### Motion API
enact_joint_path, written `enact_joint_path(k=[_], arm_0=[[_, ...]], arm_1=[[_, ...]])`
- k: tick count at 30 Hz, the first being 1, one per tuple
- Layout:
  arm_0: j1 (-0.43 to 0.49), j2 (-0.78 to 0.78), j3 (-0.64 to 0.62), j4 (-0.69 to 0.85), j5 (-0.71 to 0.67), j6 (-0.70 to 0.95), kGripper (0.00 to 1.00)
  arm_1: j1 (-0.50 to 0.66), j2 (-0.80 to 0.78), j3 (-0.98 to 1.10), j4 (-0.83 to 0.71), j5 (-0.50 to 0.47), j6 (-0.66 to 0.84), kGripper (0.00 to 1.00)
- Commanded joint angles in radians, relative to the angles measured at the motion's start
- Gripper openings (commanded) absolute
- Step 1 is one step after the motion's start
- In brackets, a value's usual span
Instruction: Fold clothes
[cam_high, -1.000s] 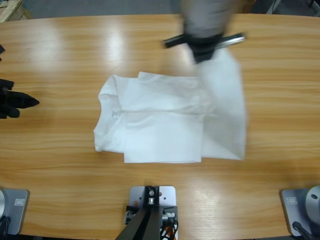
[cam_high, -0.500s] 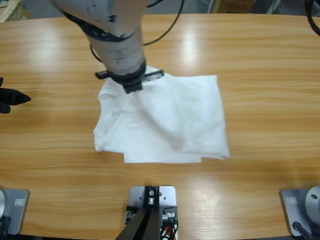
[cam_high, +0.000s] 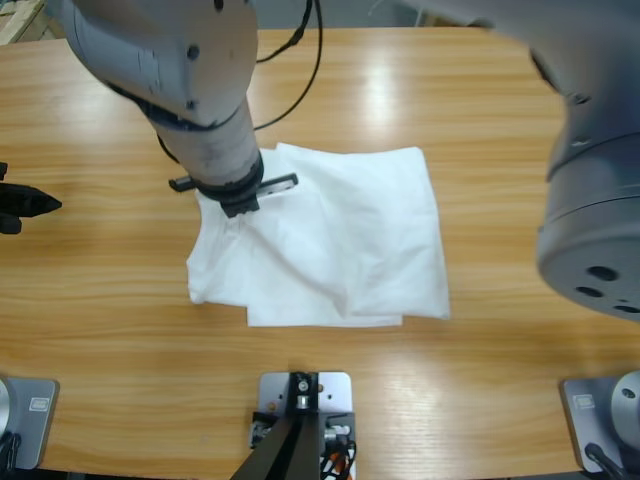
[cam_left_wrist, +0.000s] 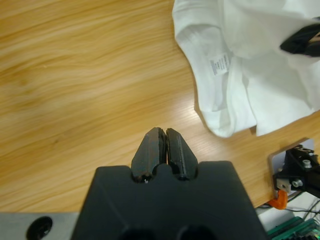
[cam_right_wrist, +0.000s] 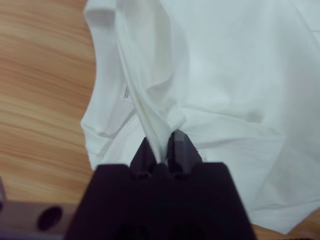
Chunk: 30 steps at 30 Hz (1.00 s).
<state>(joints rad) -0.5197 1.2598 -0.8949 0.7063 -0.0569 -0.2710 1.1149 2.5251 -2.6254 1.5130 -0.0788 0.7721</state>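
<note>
Woodgrain table (cam_high: 480, 90) bears T-shirt (cam_high: 370, 240), pinched by right pincer (cam_high: 238, 205).

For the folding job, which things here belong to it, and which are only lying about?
Belongs to the job:
- T-shirt, white, partly folded on the table
- right gripper, shut on a fold of the T-shirt
- left gripper, shut, over bare wood beside the T-shirt

Only lying about:
- nothing loose; only the table itself

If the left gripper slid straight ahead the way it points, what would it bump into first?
Bare table, as far as its wrist view shows. The left gripper points past the T-shirt, which lies off to one side; depth is hard to judge.
</note>
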Motion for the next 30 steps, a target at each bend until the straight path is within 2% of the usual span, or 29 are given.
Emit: enact_joint_path(k=[1, 7, 11, 15, 24, 30], arm_0=[[0.007, -0.033, 0.058, 0.012, -0.003, -0.002, 0.0], [0.007, -0.036, 0.067, 0.006, -0.003, -0.002, 0.0], [0.007, -0.036, 0.07, 0.004, -0.003, -0.002, 0.0], [0.007, -0.034, 0.075, -0.002, -0.004, -0.002, 0.0], [0.007, -0.033, 0.08, -0.007, -0.004, -0.002, 0.0], [0.007, -0.032, 0.09, -0.019, -0.004, -0.003, 0.0]], arm_1=[[0.014, 0.101, -0.254, 0.096, 0.028, -0.019, 0.0], [0.014, 0.111, -0.388, 0.095, 0.019, -0.033, 0.0], [-0.003, 0.098, -0.447, 0.093, -0.02, -0.033, 0.0], [-0.025, 0.062, -0.463, 0.092, -0.076, -0.033, 0.0], [-0.036, 0.038, -0.559, 0.055, -0.095, 0.01, 0.0], [-0.043, -0.033, -0.567, 0.007, -0.129, 0.021, 0.0]])
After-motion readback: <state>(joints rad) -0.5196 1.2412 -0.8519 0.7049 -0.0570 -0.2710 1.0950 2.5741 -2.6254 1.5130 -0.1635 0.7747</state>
